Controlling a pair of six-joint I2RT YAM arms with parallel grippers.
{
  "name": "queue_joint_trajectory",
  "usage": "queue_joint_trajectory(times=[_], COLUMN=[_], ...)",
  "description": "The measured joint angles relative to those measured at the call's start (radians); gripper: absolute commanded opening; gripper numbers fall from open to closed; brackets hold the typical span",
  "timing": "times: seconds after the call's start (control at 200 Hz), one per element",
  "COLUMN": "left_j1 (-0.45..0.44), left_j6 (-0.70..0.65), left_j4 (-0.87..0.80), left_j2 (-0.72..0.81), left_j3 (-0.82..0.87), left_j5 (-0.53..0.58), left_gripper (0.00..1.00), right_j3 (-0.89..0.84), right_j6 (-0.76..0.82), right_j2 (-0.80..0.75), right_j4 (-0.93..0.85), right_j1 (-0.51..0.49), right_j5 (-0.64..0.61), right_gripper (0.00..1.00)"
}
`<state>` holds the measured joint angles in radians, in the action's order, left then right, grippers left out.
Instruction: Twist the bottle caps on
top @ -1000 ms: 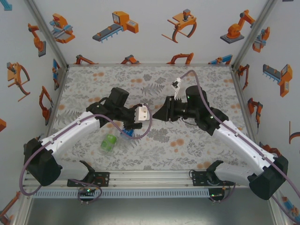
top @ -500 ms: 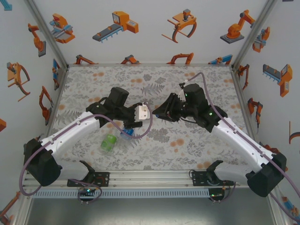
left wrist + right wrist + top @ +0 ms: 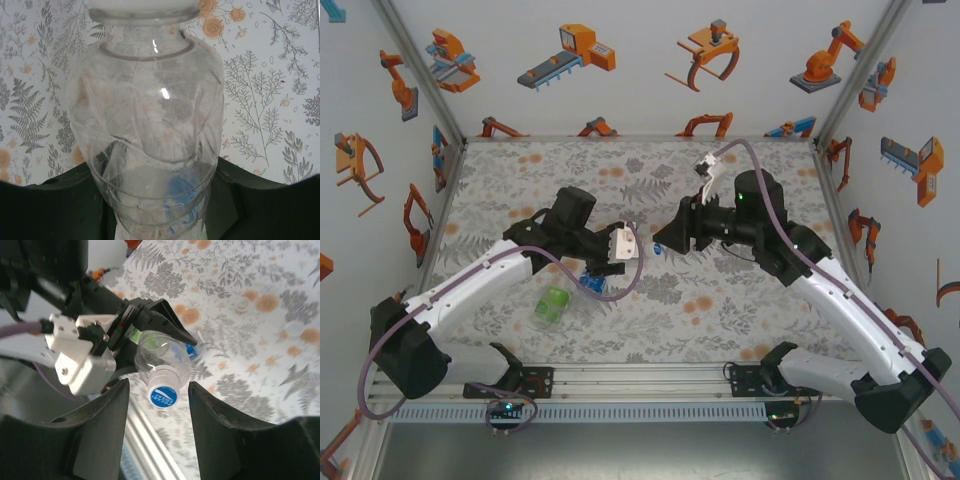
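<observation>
Cap (image 3: 163, 394) has just been released by right tool (image 3: 157, 388): its jaws are parted and stand clear on either side. Cap is seated on blue bottle (image 3: 150, 125), which is clamped in left tool (image 3: 595, 272). This capping is judged done. Green bottle (image 3: 552, 304) lies on table (image 3: 720, 320), to be capped next.

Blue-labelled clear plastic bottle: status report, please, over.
Left tool shut on the clear plastic blue-labelled bottle. Right tool open, straddling its white, blue-printed round cap, not touching. Green-labelled clear bottle lies aside, out of the way.
</observation>
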<state>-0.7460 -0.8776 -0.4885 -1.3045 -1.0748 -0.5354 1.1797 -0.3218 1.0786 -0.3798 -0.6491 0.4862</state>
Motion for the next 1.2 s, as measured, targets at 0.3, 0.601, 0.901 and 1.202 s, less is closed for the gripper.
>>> queue_joint_trajectory(times=[0.3, 0.601, 0.901, 1.202], left_j1=[-0.007, -0.007, -0.007, -0.007], left_j6=[-0.014, -0.018, -0.021, -0.022], left_j4=[-0.007, -0.020, -0.021, -0.025], left_j2=[0.000, 0.000, 0.000, 0.000], left_j3=[0.000, 0.000, 0.000, 0.000], left_j5=[-0.011, -0.013, -0.015, -0.015], left_gripper=[0.00, 0.00, 0.00, 0.00], right_j3=[-0.035, -0.046, -0.063, -0.086], right_j6=[0.597, 0.871, 0.917, 0.913], right_j2=[-0.039, 0.019, 0.032, 0.032], right_j4=[-0.011, -0.054, -0.057, -0.029], right_j1=[0.000, -0.008, -0.022, -0.031], right_j5=[0.230, 0.284, 0.280, 0.280], right_gripper=[0.51, 0.48, 0.39, 0.40])
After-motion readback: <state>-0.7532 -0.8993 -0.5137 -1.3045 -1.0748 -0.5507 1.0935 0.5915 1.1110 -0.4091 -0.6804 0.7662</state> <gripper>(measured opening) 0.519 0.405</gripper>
